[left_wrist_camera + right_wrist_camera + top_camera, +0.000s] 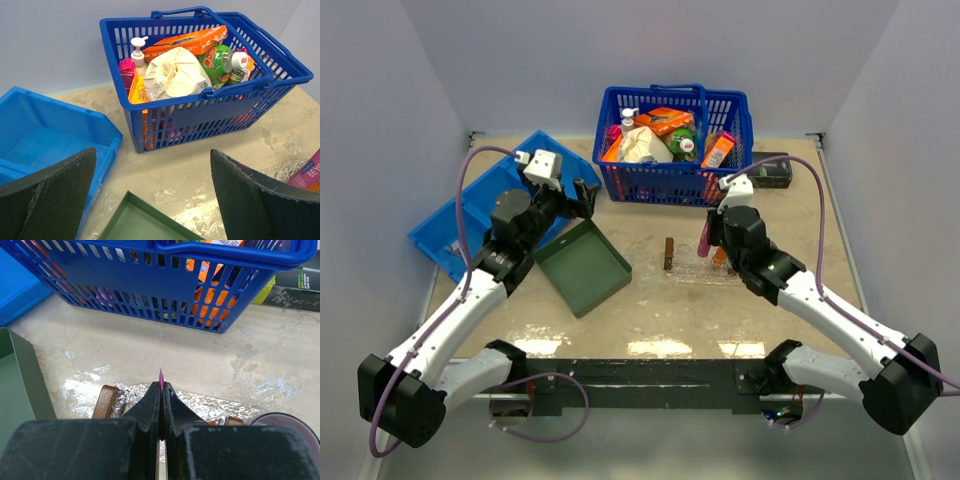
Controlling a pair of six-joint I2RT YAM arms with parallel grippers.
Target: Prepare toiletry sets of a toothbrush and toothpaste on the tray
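The right gripper [161,392] is clamped on the short pink tapered toothpaste tube [704,237]. It holds the tube over the flat clear plastic tray with brown wooden handles [200,401], which lies on the surface at 3 o'clock of the dark green square tray [582,266]. The step in hand looks like placing: lower until the tube lies flat inside the clear rectangle, off the handles, then release. The left gripper [152,200] hangs spread apart, facing the blue plastic shopping basket [210,115].
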